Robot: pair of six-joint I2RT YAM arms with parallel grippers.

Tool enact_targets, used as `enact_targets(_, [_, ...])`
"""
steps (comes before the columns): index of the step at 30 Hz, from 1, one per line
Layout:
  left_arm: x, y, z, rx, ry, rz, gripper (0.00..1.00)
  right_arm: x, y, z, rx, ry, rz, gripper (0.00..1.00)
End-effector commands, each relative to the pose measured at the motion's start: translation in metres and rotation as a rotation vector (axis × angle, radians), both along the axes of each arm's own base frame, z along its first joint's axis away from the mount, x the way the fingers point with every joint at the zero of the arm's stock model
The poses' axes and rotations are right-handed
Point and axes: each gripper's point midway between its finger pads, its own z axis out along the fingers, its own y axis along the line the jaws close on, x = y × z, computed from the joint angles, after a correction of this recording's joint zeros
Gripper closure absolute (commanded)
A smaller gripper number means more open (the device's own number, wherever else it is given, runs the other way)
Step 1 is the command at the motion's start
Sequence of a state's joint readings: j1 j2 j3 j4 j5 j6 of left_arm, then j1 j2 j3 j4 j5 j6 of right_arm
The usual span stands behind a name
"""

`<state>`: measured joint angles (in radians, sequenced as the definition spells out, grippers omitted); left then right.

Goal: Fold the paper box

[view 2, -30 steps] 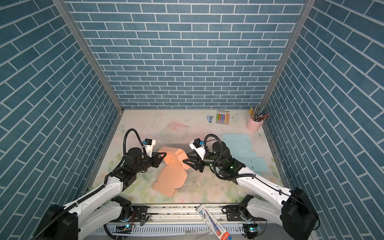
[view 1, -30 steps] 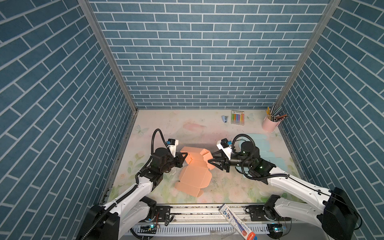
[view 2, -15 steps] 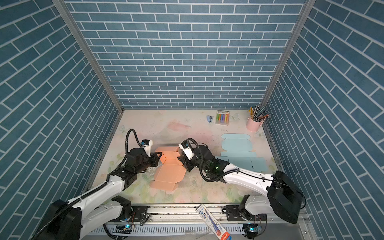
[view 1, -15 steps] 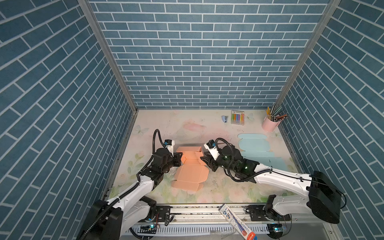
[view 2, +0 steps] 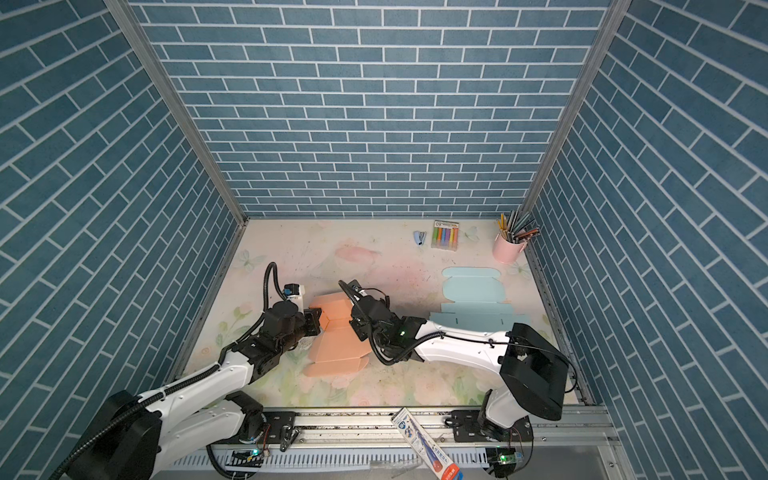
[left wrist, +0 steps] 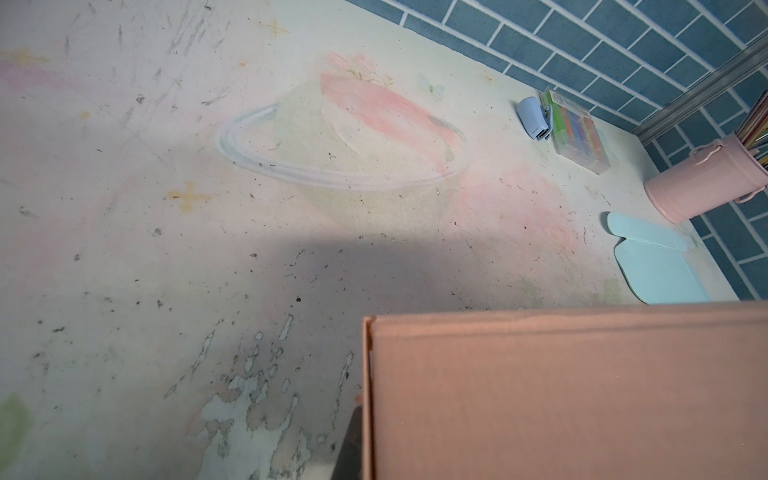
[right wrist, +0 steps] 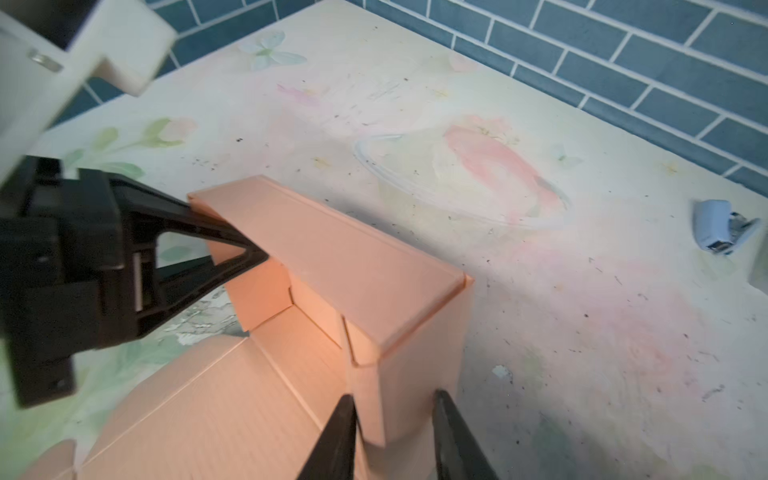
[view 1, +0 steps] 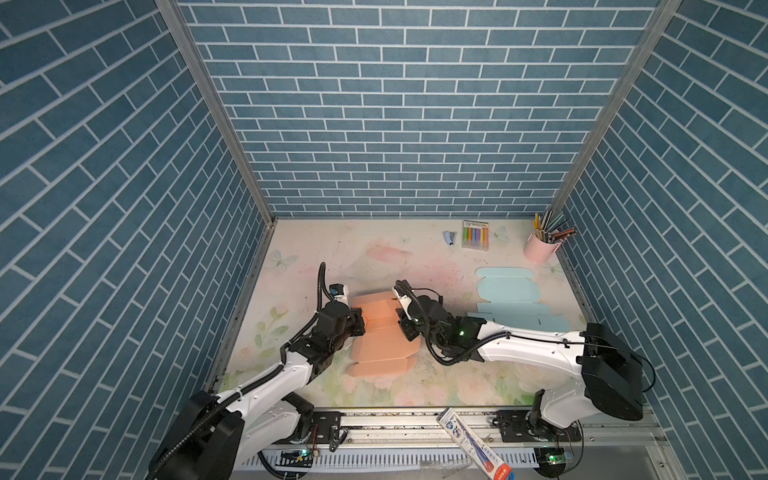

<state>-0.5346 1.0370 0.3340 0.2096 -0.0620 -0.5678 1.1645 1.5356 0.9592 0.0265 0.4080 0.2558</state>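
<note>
The orange paper box (view 1: pixel 380 332) (view 2: pixel 338 336) lies half folded in the middle of the table, its back wall (right wrist: pixel 353 257) and both side walls raised. My left gripper (view 1: pixel 360 322) (view 2: pixel 316 320) (right wrist: pixel 253 257) is shut on the box's left side wall; in the left wrist view only a dark finger (left wrist: pixel 351 440) shows beside the orange panel (left wrist: pixel 561 395). My right gripper (right wrist: pixel 392 411) (view 1: pixel 405 328) (view 2: pixel 357 328) straddles the right side wall, one finger inside and one outside, narrowly open. The front lid panel lies flat on the table.
A flat light-blue box blank (view 1: pixel 507 291) lies to the right. At the back right are a pink pencil cup (view 1: pixel 540 247), a marker pack (view 1: pixel 475 235) and a small blue stapler (view 1: pixel 449 237). A tube (view 1: pixel 473 440) rests on the front rail.
My right gripper moved left onto the box's right wall and its jaws narrowed. The box has turned a little on the table. The left gripper kept its hold.
</note>
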Motion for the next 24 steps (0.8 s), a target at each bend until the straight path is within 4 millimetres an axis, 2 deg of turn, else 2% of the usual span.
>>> enact_targets(1, [0.002, -0.022, 0.035, -0.082, -0.077, -0.038, 1.0, 0.008, -0.007, -0.003, -0.064, -0.036, -0.102, 0.68])
enact_targets(5, [-0.001, -0.027, 0.038, -0.082, -0.08, -0.036, 1.0, 0.015, -0.013, 0.001, -0.123, -0.092, -0.162, 0.69])
enact_targets(12, [-0.009, -0.042, 0.039, -0.114, -0.079, -0.037, 1.0, 0.022, -0.026, 0.006, -0.187, -0.175, -0.252, 0.78])
enact_targets(20, [-0.015, -0.058, 0.047, -0.14, -0.096, -0.035, 1.0, 0.031, -0.035, -0.001, -0.37, -0.292, -0.352, 0.79])
enact_targets(24, [-0.016, -0.062, 0.049, -0.157, -0.1, -0.036, 1.0, 0.032, -0.046, 0.002, -0.394, -0.324, -0.387, 0.83])
